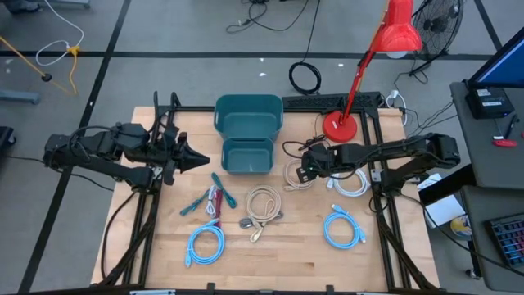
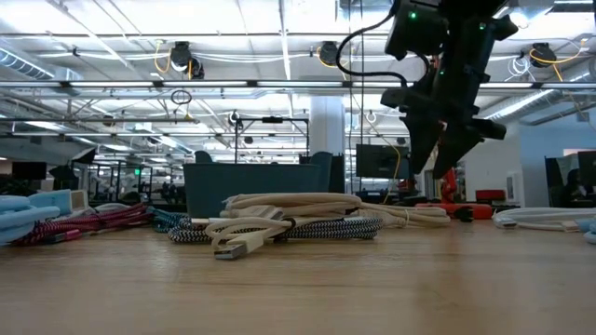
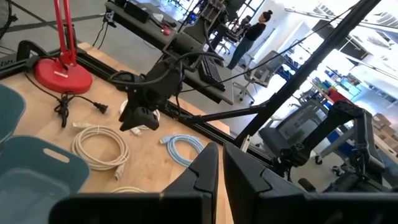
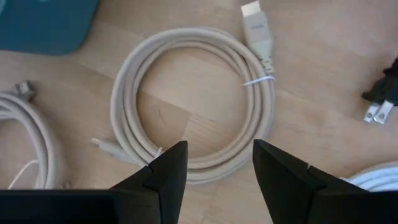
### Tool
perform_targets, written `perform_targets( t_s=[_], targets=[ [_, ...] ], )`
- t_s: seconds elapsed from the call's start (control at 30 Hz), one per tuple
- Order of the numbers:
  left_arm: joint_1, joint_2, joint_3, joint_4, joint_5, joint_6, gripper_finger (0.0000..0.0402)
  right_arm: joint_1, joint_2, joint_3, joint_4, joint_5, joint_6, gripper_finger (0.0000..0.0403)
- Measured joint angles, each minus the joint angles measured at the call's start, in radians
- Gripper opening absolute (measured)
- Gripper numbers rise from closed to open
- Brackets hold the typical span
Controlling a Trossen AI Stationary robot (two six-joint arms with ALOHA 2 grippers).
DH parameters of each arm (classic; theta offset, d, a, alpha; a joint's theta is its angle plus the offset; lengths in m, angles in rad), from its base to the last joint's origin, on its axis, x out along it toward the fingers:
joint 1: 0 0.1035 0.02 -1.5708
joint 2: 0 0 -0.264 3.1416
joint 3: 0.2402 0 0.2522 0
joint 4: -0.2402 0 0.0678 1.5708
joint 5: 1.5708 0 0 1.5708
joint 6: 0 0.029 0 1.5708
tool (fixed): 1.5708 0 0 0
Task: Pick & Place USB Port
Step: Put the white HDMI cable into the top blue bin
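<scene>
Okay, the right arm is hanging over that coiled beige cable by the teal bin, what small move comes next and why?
Probably a straight descent. The right gripper is open and hovers above the coiled beige cable on the wooden table, its fingers straddling the coil's near strands without touching. Lowering would bring those strands between them for a close.

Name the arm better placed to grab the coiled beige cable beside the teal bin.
Right. The right gripper hangs open directly over the beige cable coil, while the left gripper, shut, sits on the far side of the teal bin.
</scene>
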Motion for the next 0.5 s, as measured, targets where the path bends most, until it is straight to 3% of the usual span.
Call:
perform_targets(
  t_s=[0.2,0.33,0.5],
  targets=[
    [0.0,0.0,0.0,0.0,0.001,0.005,0.0026,0.0,0.0,0.0,0.011,0.008,-0.035,0.0171],
    [0.0,0.0,0.0,-0.001,0.001,0.026,0.0026,-0.015,0.0,0.0,-0.018,0.09,0.013,0.017],
    [0.0,0.0,0.0,-0.025,0.0,0.026,0.0026,-0.068,0.026,0.0,-0.054,0.088,0.03,0.0192]
  ],
)
